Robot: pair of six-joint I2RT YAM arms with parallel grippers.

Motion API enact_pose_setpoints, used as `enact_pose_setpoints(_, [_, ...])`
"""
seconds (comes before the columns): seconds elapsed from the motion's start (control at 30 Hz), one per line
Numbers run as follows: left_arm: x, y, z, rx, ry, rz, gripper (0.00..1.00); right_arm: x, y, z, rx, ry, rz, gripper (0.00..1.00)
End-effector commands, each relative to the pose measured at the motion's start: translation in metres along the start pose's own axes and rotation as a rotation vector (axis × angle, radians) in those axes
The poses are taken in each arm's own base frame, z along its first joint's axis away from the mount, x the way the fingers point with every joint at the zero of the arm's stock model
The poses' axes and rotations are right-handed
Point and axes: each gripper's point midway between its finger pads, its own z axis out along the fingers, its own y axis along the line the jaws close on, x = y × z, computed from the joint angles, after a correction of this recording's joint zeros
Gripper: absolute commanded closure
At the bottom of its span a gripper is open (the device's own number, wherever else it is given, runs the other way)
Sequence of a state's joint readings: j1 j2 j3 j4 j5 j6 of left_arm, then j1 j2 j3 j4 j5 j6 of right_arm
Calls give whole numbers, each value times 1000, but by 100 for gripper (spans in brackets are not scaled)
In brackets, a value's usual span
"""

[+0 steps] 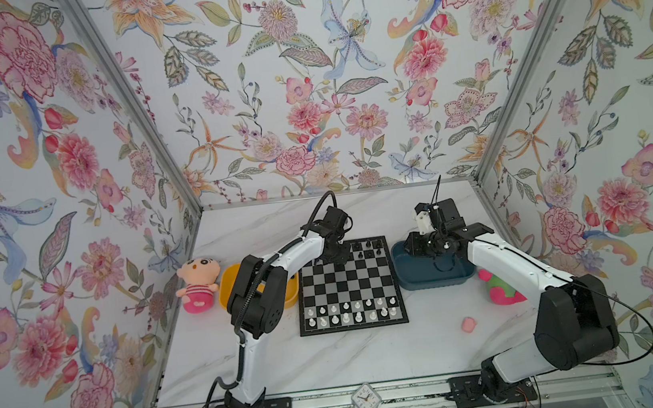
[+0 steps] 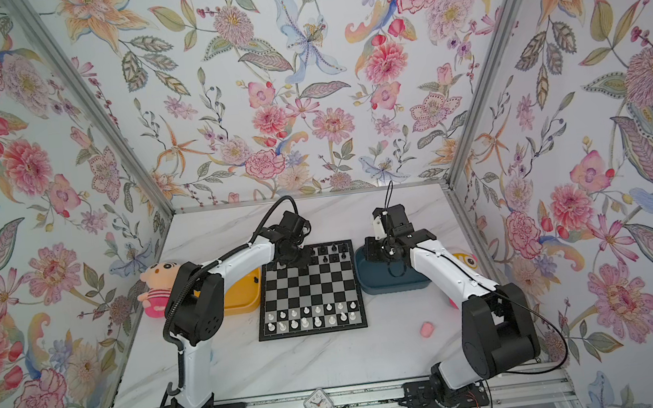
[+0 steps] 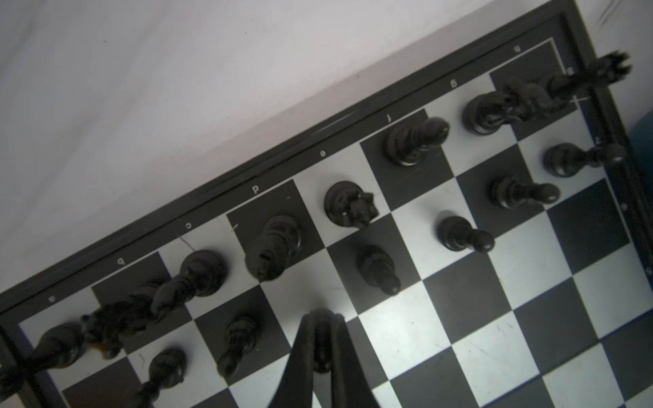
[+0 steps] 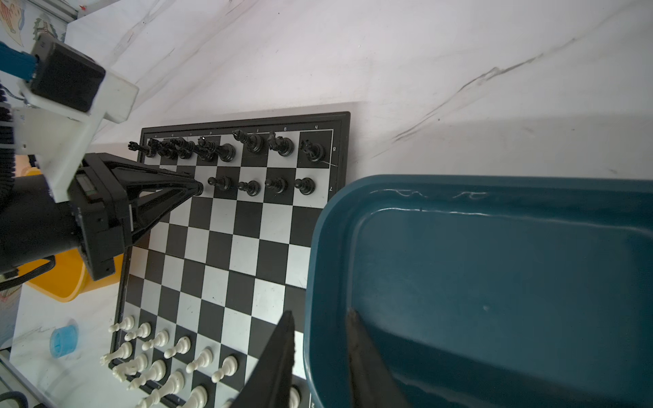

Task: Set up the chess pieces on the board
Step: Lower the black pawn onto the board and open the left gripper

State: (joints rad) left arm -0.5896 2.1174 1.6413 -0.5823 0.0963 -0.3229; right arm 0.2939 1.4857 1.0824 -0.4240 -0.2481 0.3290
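The board (image 1: 350, 282) (image 2: 309, 286) lies mid-table. White chess pieces (image 1: 346, 317) (image 4: 159, 339) fill its two near rows. Black chess pieces (image 1: 368, 244) (image 3: 410, 141) stand along the far rows. My left gripper (image 3: 323, 318) (image 1: 333, 256) is shut on a black pawn (image 3: 322, 353), low over the second far row next to other black pawns (image 4: 249, 187). My right gripper (image 4: 319, 328) (image 1: 412, 245) hangs open and empty over the dark blue tray's rim (image 4: 318, 247), beside the board's right edge.
A yellow tray (image 1: 227, 285) sits left of the board and the dark blue tray (image 1: 433, 276) right of it. A plush doll (image 1: 196, 285), a pink-green plush (image 1: 502, 289), a small pink lump (image 1: 469, 324) and a clock (image 1: 366, 399) lie around. A blue cap (image 4: 63, 339) rests near the white pieces.
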Motion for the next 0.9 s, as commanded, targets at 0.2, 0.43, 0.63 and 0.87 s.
enact_pose_setpoints(0.2, [-10,3,7,-27,-17,-9,100,4,-4,5,2,14,2,72])
enact_pose_setpoints(0.43, [-8,5,11,-28,-10,-13,100,4,-4,5,1,14,2,72])
enact_pose_setpoints(0.63, [-6,8,13,-36,-4,-16,99,4,-5,5,1,14,4,72])
enact_pose_setpoints(0.87, [-4,9,15,-46,4,-17,93,5,-4,5,0,17,4,72])
